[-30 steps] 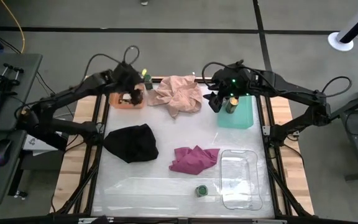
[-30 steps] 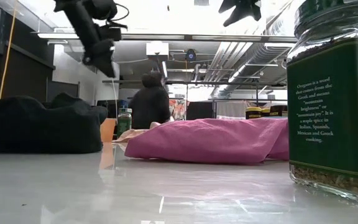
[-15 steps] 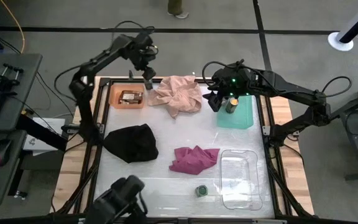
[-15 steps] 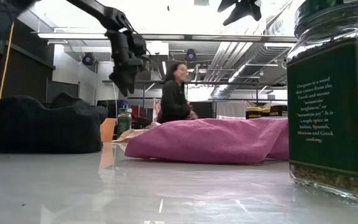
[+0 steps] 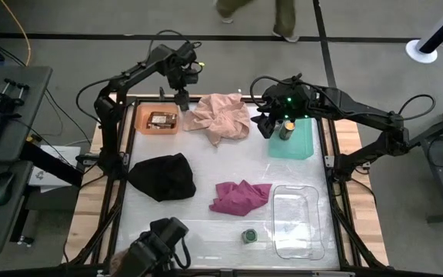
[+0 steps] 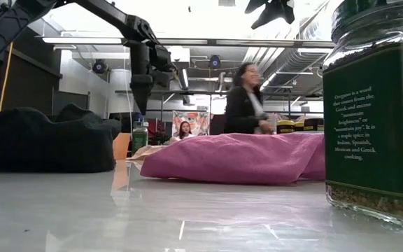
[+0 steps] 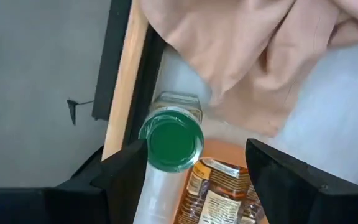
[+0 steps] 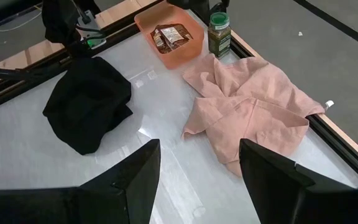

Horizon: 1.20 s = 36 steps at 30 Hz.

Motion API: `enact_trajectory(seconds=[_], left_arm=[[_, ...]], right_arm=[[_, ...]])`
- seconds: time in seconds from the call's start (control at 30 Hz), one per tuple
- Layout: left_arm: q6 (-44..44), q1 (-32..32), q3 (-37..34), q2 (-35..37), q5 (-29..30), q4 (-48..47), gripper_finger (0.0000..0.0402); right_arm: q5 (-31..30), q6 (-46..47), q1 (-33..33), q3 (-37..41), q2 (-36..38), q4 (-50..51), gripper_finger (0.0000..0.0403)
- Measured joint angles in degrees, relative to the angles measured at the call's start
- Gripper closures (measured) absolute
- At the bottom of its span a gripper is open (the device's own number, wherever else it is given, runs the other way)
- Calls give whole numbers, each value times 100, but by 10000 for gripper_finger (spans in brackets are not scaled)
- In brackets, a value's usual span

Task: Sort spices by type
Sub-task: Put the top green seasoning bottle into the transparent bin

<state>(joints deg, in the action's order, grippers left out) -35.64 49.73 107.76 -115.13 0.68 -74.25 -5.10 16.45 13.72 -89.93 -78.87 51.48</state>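
Spices are spread from the near edge of the table to the far edge, so work outward in your head: nearest you a green-lidded jar (image 5: 248,235) stands alone on the white tabletop (image 5: 206,231) just beside the clear tray (image 5: 297,221), which holds nothing you can make out. Past it lie the magenta cloth (image 5: 239,195) and the black cloth (image 5: 162,176), and either could hide more spices, though you cannot tell from here. Farther back, the orange tray (image 5: 142,117) holds a brown packet (image 5: 161,119), and the teal tray (image 5: 294,141) has a jar in it (image 5: 286,128) under the right gripper (image 5: 271,128), whose lid colour you cannot judge in the high view. That right gripper hangs over the teal tray's far end with its fingers spread and nothing between them, as its wrist view shows. At the far edge, your left gripper (image 7: 191,174) hovers above a second green-lidded jar (image 7: 171,140) that stands between the orange tray and the pink cloth (image 5: 221,117), touching the cloth's edge; the fingers are parted and empty on either side of the lid. So the step in hand looks like picking this far jar. Next you need to descend straight, keeping the lid centred between the fingers, clear the tray wall and the cloth fold, then close on the jar's body before lifting it toward whichever tray takes green lids.
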Motion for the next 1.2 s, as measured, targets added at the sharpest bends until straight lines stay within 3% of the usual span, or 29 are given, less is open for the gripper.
enact_trajectory(seconds=[0.5, 0.87, 1.2], left_arm=[[-1003, 94, -862, -11, 234, 743, 144], [-1154, 22, -1467, -11, 194, 1217, 147], [-1113, -195, -1702, -3, 118, 1620, 231]], right_arm=[[-4, -91, -1, 0, 0, 17, 190], [-7, -131, 0, 2, 0, 20, 190], [-22, -46, -1, 2, 0, 22, 190]])
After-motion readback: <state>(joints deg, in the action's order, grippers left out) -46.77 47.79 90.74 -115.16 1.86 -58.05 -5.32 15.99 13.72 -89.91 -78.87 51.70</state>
